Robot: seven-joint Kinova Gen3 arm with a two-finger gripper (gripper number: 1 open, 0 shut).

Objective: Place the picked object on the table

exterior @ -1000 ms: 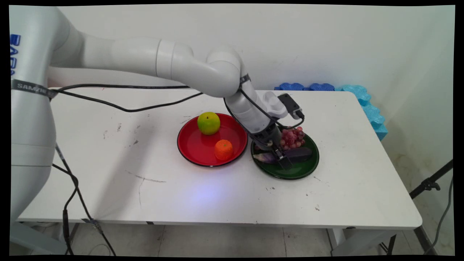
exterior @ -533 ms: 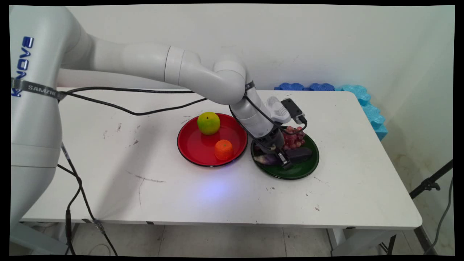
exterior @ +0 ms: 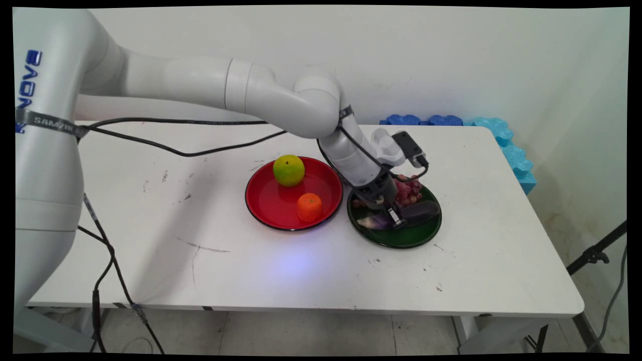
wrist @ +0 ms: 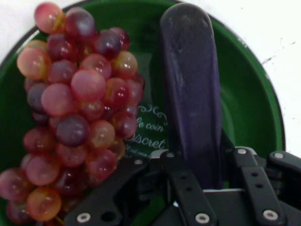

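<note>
1. Main view: the gripper (exterior: 393, 219) is down inside the green plate (exterior: 426, 234), which sits on the table (exterior: 281, 265) just to the right of the red plate (exterior: 271, 205).
2. Main view: the eggplant (exterior: 421, 210) lies across the green plate with its long axis running roughly left to right in the picture. Its dark body extends to the right of the gripper and its paler stem end shows to the left.
3. Main view: the grapes (exterior: 409, 189) rest on the far part of the green plate, just behind the eggplant and close beside the wrist.
4. Main view: the red plate holds a green apple (exterior: 288, 170) at its far side and an orange (exterior: 309, 206) at its near right side. Both are well apart from the gripper.
5. Hand view: the eggplant (wrist: 193, 94) runs straight away from the gripper (wrist: 197, 174), its long axis in line with the camera's view. Its near end passes between the two fingers (wrist: 176, 181).
6. Hand view: the fingers stand against both sides of the eggplant, so the gripper reads as clamped on it.
7. Hand view: the grapes (wrist: 75, 113) lie to the left of the eggplant on the green plate (wrist: 249, 108), near the left finger but apart from it.
</note>
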